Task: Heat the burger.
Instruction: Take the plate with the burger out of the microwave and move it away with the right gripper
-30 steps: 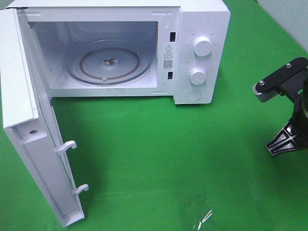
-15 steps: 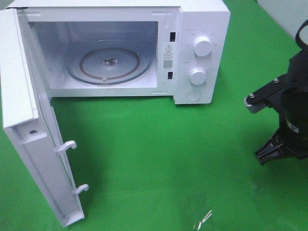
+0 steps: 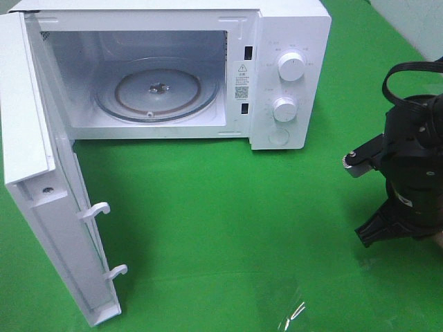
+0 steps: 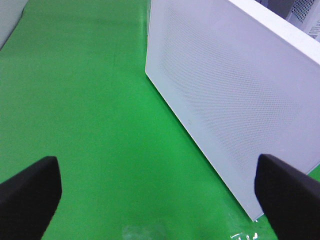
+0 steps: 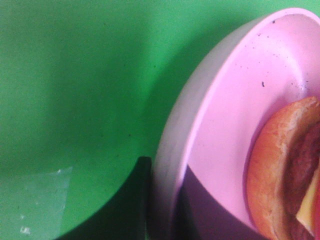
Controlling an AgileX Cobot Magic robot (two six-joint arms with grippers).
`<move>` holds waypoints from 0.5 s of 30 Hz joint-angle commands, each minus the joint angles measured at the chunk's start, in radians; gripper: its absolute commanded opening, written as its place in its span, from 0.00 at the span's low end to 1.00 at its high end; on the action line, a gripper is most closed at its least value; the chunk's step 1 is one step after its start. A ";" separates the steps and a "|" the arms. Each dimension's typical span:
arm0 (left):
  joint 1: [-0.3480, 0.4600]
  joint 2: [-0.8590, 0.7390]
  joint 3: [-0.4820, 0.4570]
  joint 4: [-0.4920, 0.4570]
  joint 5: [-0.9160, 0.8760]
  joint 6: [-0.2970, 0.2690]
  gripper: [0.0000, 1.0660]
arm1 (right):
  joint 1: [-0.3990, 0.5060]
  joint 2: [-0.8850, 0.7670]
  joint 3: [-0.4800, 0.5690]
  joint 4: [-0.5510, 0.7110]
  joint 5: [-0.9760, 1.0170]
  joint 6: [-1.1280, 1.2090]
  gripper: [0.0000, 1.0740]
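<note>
While the microwave [image 3: 277, 76] stands open, its door [image 3: 48, 207] juts across the cloth [image 3: 228, 228].

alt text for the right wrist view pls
Close-up of a pink plate carrying a burger, only partly in frame, with the right hand's dark fingers closed on the plate's rim. Green table cover fills the rest.

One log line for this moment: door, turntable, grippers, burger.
door open | turntable bare | left gripper open, holding nothing | right gripper shut on plate rim | burger on plate
</note>
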 commanded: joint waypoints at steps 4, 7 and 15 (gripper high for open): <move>0.003 -0.016 0.003 -0.002 -0.006 -0.001 0.90 | -0.003 0.043 -0.002 -0.063 0.025 0.062 0.02; 0.003 -0.016 0.003 -0.002 -0.006 -0.001 0.90 | -0.003 0.084 -0.002 -0.063 0.007 0.081 0.03; 0.003 -0.016 0.003 -0.002 -0.006 -0.001 0.90 | -0.003 0.120 -0.002 -0.054 0.000 0.118 0.08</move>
